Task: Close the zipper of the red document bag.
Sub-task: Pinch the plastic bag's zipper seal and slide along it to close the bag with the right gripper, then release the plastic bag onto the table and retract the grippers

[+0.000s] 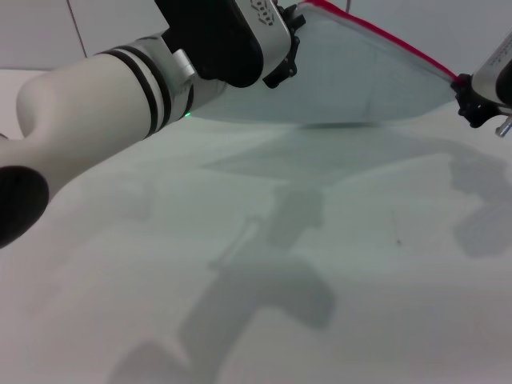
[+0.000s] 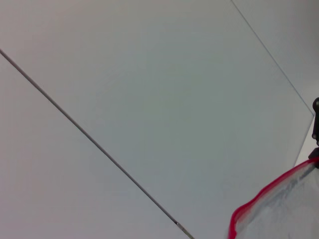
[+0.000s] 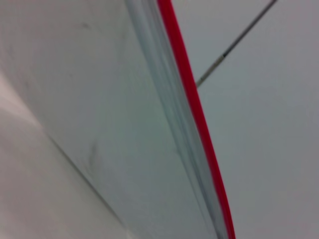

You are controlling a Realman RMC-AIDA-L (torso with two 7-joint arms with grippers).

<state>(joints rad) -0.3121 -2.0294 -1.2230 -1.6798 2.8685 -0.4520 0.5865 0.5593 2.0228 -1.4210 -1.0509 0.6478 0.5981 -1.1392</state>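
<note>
The red document bag (image 1: pixel 360 76) hangs in the air above the table, a translucent pale blue-grey sheet tilted down toward the right. Its zipper (image 1: pixel 384 36) runs as a thin red strip along the top edge. My left gripper (image 1: pixel 292 40) is shut on the bag's upper left corner. At the right end of the strip my right gripper (image 1: pixel 466 92) is shut on the zipper. The slider is not visible. In the left wrist view a corner of the bag (image 2: pixel 284 214) shows with its red edge (image 2: pixel 269 191). The right wrist view looks close along the zipper (image 3: pixel 192 99) and the bag's sheet (image 3: pixel 99 99).
Below the bag lies the white table (image 1: pixel 320 280), carrying only the shadows of the arms and bag. My left forearm (image 1: pixel 96 104) crosses the upper left of the head view. A pale wall with a thin dark seam (image 2: pixel 99 144) stands behind.
</note>
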